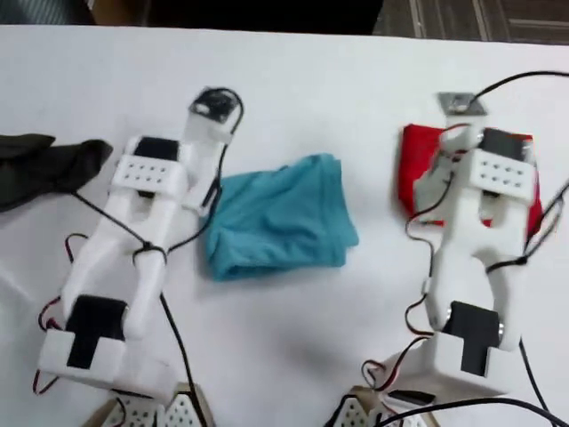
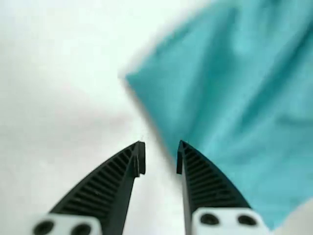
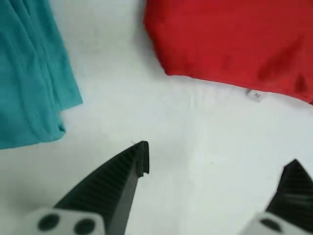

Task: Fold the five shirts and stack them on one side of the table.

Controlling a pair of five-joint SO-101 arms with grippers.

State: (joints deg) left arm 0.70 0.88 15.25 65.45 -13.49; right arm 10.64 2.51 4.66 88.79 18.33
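Hovering low over the white surface (image 1: 293, 80) just beside the teal shirt (image 2: 234, 98), the left hand (image 2: 160, 157) has its fingers only a little apart w/ nothing between them; one tip sits right at the cloth's edge, prob. lined up to nip that corner. The teal shirt lies mid-surface between the two arms, bunched and creased rather than flat, so it looks like the one being worked on. The right hand (image 3: 217, 164) is spread wide and empty above bare surface, w/ the teal shirt off to one side and the red shirt (image 3: 230, 39) ahead of it, touching neither. The red shirt sits at the right side under that arm as a compact block w/ straight edges, i.e. it reads as folded and may be the start of the stack. A dark garment (image 1: 49, 160) lies crumpled at the far left edge, well apart from the rest, likely waiting its turn. Judging by this, the task is early: approx. one fold done, the teal one not yet squared
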